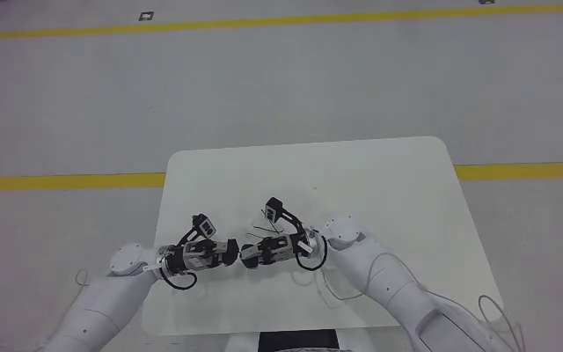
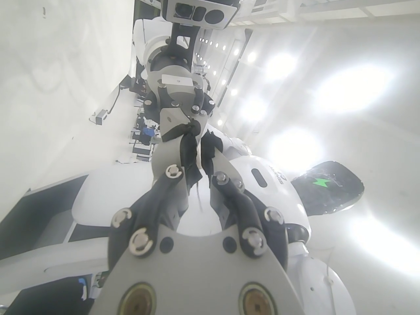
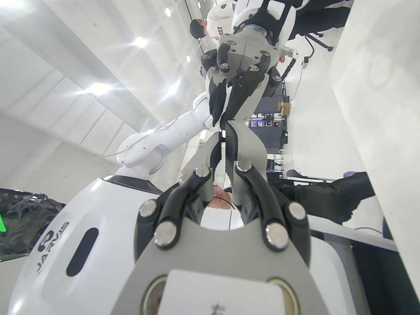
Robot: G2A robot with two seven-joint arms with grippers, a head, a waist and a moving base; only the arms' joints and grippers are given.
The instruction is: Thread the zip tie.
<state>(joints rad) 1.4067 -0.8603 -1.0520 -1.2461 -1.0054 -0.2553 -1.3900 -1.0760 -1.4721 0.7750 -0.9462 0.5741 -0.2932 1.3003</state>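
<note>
Left hand (image 2: 198, 147): fingers drawn in to a narrow pinch, tips wrapped in black tape, a thin dark strand of the zip tie (image 1: 264, 231) between them. Right hand (image 3: 229, 129): pinched shut the same way, strand running back between its fingers. The hands meet tip to tip over the 8 o'clock part of the table (image 1: 396, 194), left arm from 8, right from 4. Loose tie ends stick out toward 1 o'clock. Taped fingertips hide the joint itself.
</note>
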